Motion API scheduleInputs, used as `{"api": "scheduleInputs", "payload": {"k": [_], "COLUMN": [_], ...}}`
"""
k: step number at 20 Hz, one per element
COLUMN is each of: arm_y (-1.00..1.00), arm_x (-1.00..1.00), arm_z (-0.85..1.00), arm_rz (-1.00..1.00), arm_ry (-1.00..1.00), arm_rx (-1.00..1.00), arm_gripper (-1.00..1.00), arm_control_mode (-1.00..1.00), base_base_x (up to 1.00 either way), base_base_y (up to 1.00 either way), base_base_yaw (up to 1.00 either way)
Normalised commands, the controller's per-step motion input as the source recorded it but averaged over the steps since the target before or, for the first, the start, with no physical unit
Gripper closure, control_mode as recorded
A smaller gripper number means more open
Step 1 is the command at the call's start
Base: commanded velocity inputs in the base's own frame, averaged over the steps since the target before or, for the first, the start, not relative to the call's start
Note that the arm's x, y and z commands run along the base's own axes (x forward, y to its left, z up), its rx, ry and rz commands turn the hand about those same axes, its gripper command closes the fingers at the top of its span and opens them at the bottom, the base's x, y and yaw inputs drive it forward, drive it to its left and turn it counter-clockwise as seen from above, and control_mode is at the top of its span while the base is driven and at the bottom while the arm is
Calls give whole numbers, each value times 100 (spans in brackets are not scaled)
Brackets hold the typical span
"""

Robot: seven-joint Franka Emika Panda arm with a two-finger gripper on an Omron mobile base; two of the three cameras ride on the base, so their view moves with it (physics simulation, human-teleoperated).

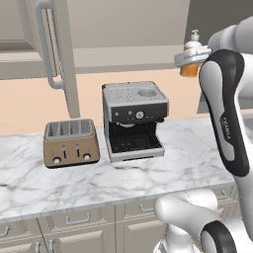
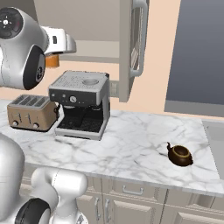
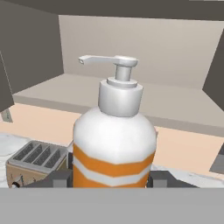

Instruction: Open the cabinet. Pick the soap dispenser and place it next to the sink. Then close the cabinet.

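Hand view has the gripper (image 3: 111, 179) clasping the soap dispenser (image 3: 114, 144) just outside the open cabinet (image 3: 131, 94), so the carry toward the sink comes next

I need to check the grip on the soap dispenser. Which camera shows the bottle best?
The hand view: the soap dispenser sits close up between the jaws, pump and orange stripes clear. The left base view shows it small beside the arm; the right base view shows just an orange sliver behind the arm.
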Motion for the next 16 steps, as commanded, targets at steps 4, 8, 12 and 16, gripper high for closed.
{"api": "scheduleInputs", "payload": {"k": [4, 8, 12, 16], "arm_y": [-1, 0, 0, -1], "arm_x": [-27, 0, 0, -4], "arm_z": [0, 0, 0, 0], "arm_rz": [0, 0, 0, 0], "arm_ry": [0, 0, 0, 0], "arm_rx": [0, 0, 0, 0], "arm_gripper": [100, 100, 100, 100], "arm_control_mode": [-100, -100, -100, 100], "base_base_x": [0, 0, 0, -33], "base_base_y": [0, 0, 0, -1], "base_base_yaw": [0, 0, 0, 0]}}
